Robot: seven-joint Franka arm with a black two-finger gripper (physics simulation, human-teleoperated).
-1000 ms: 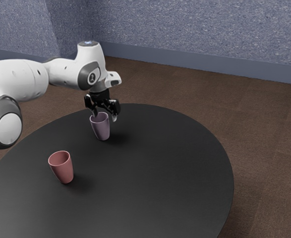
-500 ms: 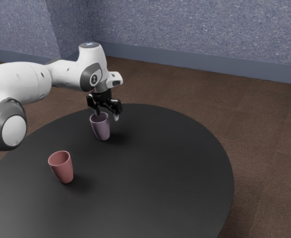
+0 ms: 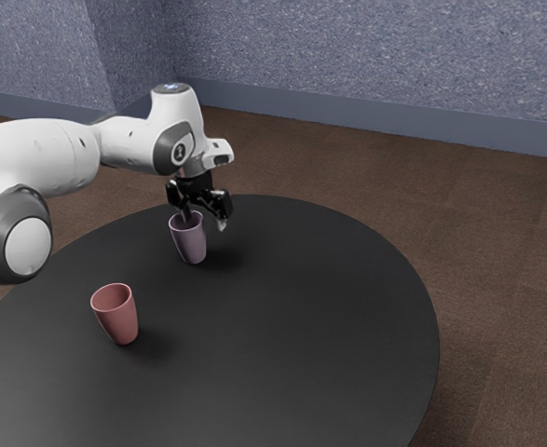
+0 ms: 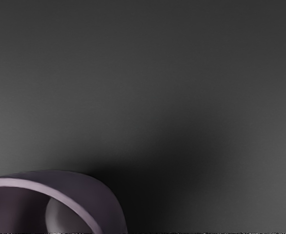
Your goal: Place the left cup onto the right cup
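While the round black tabletop takes up most of the exterior view, the two containers on it are small: a purple cup toward the back and a pink cup toward the front, on the exterior view's left. Both stand upright, mouths up, well apart from each other.

Purple cup: one tip of the jaws dips into its mouth and the other hangs outside the rim on the exterior view's right. So the jaws are spread and straddle the cup wall; cannot tell if either tip touches it. The cup sits flat on the tabletop. In the wrist view the purple cup shows as a curved rim just under the hand, with a pale bottom inside and a dark shadow beside it.

Pink cup: the inside shows its own pink wall, and the bottom is hidden from this angle.

Around: blue-grey wall behind, brown floor round the tabletop. A white arm comes in from the exterior view's left and bends down over the purple cup. Its big lower joint sits at the exterior view's left edge, apart from the pink cup. Between the two cups is bare tabletop.

Edges: the purple cup is near the tabletop's back rim, and the pink cup is closer to the rim on the exterior view's left. Wide open tabletop stretches from both cups toward the exterior view's right and front.
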